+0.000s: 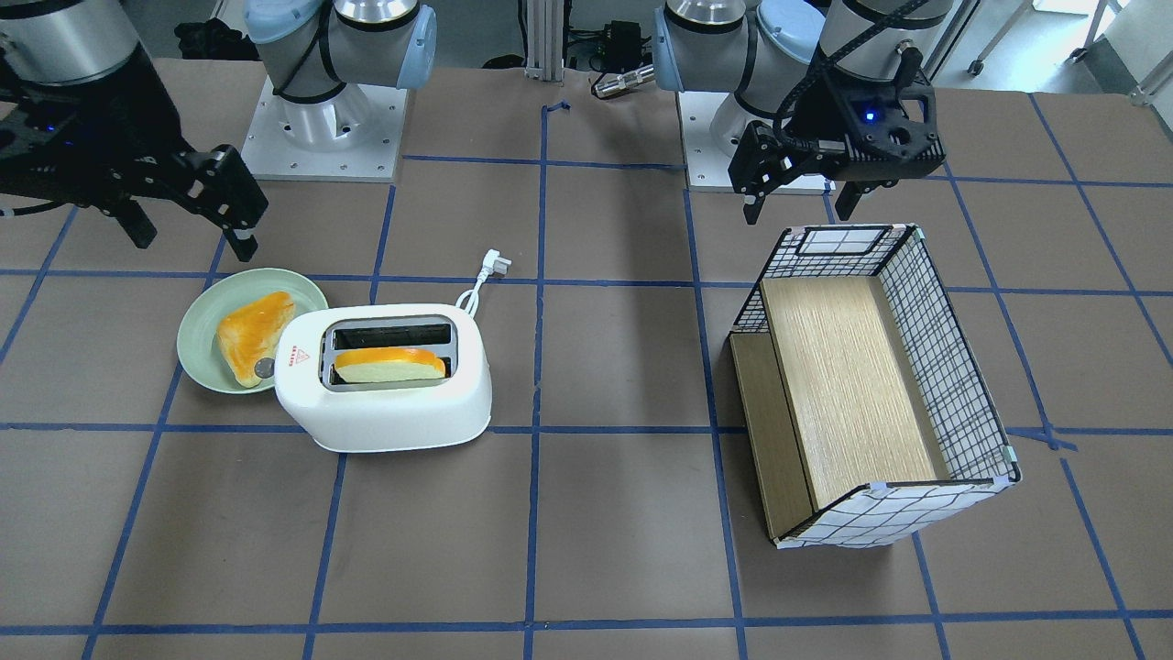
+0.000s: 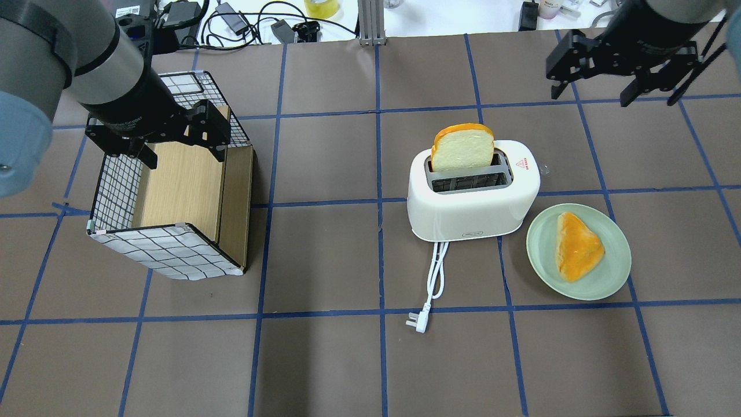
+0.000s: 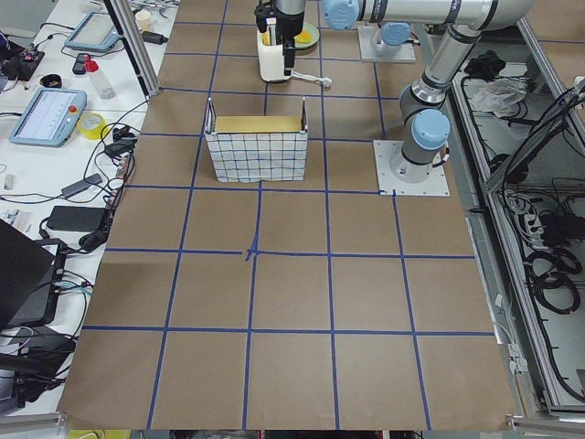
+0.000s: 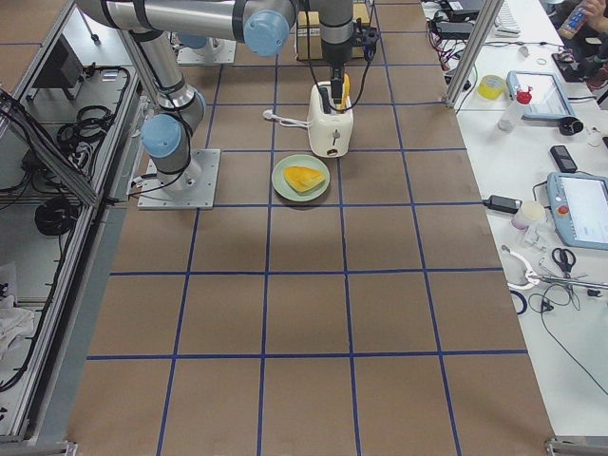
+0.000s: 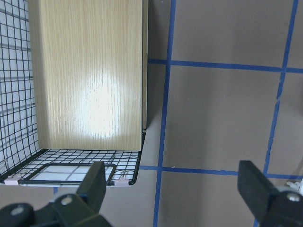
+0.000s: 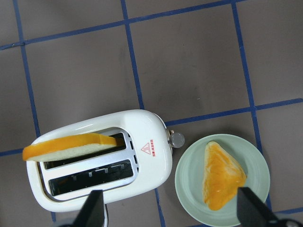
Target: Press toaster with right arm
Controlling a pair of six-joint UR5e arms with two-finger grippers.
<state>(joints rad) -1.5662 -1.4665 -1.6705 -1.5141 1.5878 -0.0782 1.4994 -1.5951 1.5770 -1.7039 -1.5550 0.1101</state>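
Observation:
The white toaster stands mid-table with a bread slice upright in one slot; the other slot is empty. Its grey knob sticks out of the end that faces a green plate, next to the red triangle sticker. In the front view the toaster is left of centre. My right gripper is open and empty. It hangs high above the table, beyond the toaster and plate, and touches nothing; it also shows in the front view. In the right wrist view the toaster lies below the fingers.
My left gripper is open and empty above a wire-and-wood basket at the table's left. The plate holds a triangular toast piece. The toaster's white cord and plug trail toward the robot's side.

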